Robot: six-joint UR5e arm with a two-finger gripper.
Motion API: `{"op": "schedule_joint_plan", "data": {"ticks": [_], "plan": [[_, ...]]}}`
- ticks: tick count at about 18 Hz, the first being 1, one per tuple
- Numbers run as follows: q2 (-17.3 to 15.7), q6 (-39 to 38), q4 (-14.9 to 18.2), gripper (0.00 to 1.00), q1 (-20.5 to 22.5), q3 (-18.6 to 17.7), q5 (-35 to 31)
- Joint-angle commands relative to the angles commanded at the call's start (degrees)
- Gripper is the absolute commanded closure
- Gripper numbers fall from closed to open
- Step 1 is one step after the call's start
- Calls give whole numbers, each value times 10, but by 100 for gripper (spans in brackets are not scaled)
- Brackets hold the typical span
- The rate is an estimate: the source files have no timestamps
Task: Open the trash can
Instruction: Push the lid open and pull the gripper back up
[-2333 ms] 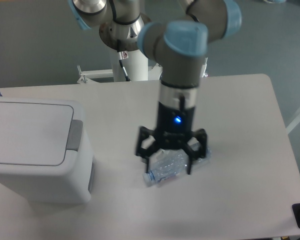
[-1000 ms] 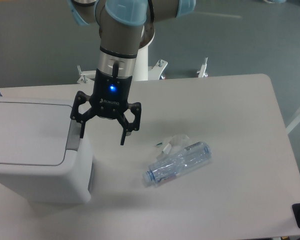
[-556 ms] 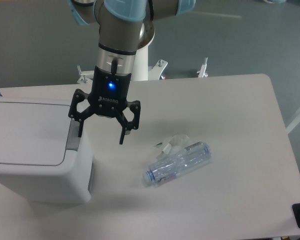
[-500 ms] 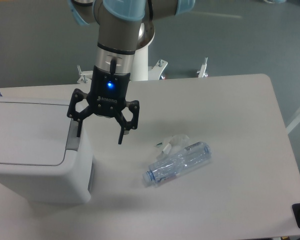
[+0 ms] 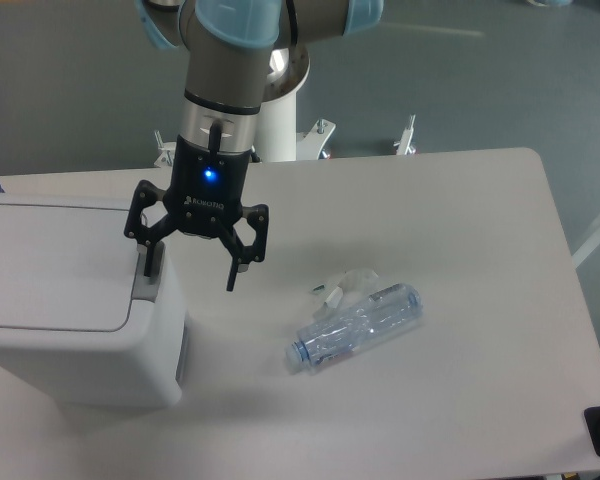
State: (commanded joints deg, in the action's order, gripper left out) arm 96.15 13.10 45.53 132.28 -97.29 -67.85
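Observation:
The trash can (image 5: 70, 300) is a large boxy white bin at the left of the table, its flat lid shut. A grey push-button strip (image 5: 150, 275) runs along the lid's right edge. My gripper (image 5: 188, 270) is open and empty, pointing down over the bin's right edge. One finger (image 5: 147, 258) stands over the grey strip; whether it touches is not clear. The other finger (image 5: 233, 270) hangs past the bin over the table.
A clear plastic bottle (image 5: 355, 327) lies on its side on the table right of the gripper, with a torn label scrap (image 5: 342, 285) beside it. The robot's white base post (image 5: 280, 125) stands behind the table.
The gripper has moved from the bottle leftwards to the trash can, leaving the bottle on the table. In the last half second it shifted a little further left over the grey strip.

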Motion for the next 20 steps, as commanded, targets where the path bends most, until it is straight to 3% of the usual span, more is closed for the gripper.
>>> {"op": "schedule_joint_plan", "data": {"ticks": [11, 15, 20], "plan": [[-1, -2, -1, 0, 6, 10, 2], [6, 10, -6, 0, 74, 18, -1], [56, 86, -6, 0, 148, 50, -3]]}}
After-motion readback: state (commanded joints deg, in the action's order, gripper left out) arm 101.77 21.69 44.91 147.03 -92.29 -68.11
